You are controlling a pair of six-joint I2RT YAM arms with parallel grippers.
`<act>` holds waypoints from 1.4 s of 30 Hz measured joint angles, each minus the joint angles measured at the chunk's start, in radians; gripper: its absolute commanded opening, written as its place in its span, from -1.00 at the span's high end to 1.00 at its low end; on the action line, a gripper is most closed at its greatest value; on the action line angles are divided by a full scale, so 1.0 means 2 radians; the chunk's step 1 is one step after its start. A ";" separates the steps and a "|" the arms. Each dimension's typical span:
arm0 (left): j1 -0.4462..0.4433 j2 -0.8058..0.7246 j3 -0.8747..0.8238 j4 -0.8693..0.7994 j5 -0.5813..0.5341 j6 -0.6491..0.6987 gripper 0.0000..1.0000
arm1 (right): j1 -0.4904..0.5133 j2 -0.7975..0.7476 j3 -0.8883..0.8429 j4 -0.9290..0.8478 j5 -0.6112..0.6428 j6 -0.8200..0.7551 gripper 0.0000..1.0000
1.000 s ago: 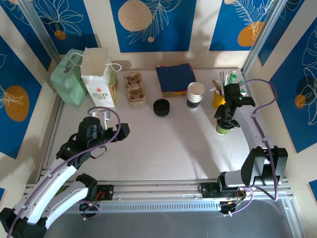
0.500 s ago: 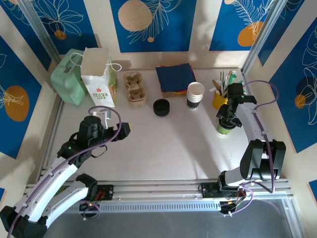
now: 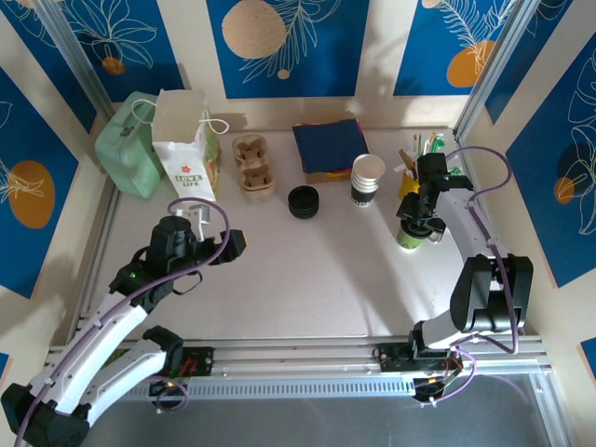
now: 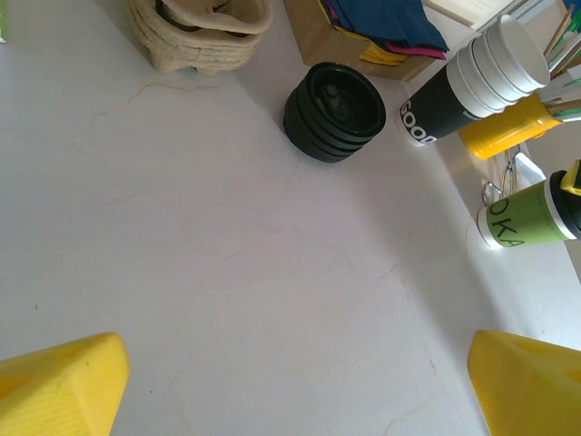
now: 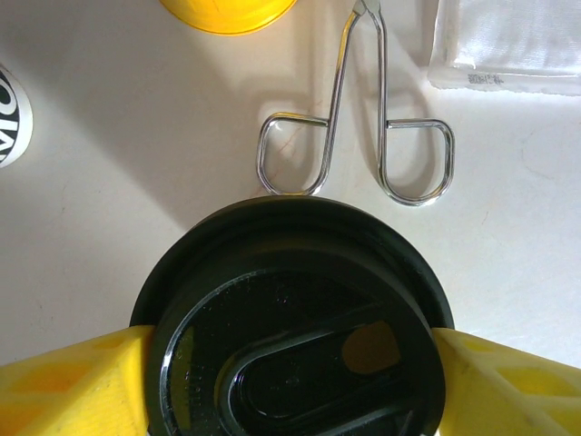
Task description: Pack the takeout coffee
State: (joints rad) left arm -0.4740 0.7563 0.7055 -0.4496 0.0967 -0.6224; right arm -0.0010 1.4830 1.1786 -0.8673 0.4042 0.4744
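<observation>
The takeout coffee (image 3: 408, 238), a green cup w/ black lid, is seen at the right side of the table (image 3: 307, 270), just in front of the yellow holder (image 3: 410, 186) of utensils and right of the stack of white-and-dark cups (image 3: 367, 180). It is clamped at lid level by the R gripper (image 3: 416, 222), which comes down from above. In the right wrist view, the lid of the takeout coffee (image 5: 295, 336) is pressed on both sides by the yellow fingers (image 5: 68, 386) of the R gripper (image 5: 290, 386). A bent metal wire piece (image 5: 359, 154) lies on the table just beyond the lid. Whether the cup base is on the table or lifted can't be told.

The L gripper (image 3: 233, 244) is held over the left-centre of the table, jaws spread wide w/ nothing btw them. Its fingertips (image 4: 59, 381) are seen at the bottom corners of the left wrist view. The takeout coffee (image 4: 525, 218) is well apart from it, at the far right.

A stack of black lids (image 3: 304, 201) sits near mid-back. A pulp cup carrier (image 3: 253, 164), white paper bag (image 3: 186, 144) and navy napkins (image 3: 331, 146) are lined along the back.
</observation>
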 measured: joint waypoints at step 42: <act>0.005 0.029 0.043 -0.017 -0.005 0.002 -0.94 | 0.087 -0.174 0.052 -0.016 -0.171 0.008 -0.62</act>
State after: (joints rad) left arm -0.4644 0.8143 0.7906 -0.4839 0.0875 -0.6186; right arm 0.1726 1.1355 1.2835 -0.8986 0.0624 0.4904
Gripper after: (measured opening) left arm 0.965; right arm 0.816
